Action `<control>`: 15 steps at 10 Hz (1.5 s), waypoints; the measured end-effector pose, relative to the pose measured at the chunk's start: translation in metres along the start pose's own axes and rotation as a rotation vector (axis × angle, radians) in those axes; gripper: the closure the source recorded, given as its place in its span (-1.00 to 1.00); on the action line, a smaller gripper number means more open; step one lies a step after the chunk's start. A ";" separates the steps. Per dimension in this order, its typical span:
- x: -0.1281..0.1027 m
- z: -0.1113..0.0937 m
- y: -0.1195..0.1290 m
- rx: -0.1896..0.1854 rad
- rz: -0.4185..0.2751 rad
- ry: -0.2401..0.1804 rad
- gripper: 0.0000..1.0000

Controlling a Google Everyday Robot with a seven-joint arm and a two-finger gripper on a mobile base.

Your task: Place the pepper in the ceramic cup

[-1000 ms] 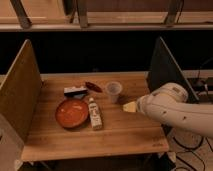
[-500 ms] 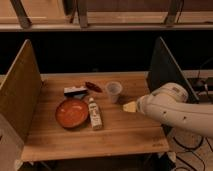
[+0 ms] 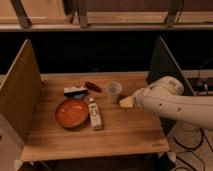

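The pepper (image 3: 93,86), small, slim and dark red, lies on the wooden table (image 3: 120,132) near its back edge. The ceramic cup (image 3: 114,92), pale grey-white, stands upright just right of the pepper, a short gap between them. My gripper (image 3: 127,102) is at the end of the white arm (image 3: 170,102), which reaches in from the right. It is well above the table, just right of and in front of the cup. It holds nothing that I can see.
A round orange-red plate (image 3: 71,112) lies left of centre. A white labelled bottle (image 3: 95,114) lies on its side next to the plate. A small dark and white box (image 3: 75,91) sits behind the plate. Upright panels stand at the left (image 3: 20,95) and right (image 3: 162,65).
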 end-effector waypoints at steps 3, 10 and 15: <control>-0.042 0.031 0.024 -0.074 -0.230 -0.014 -0.60; -0.082 0.054 0.059 -0.230 -0.432 -0.041 -0.60; -0.060 0.038 0.043 -0.207 -0.435 -0.061 -0.60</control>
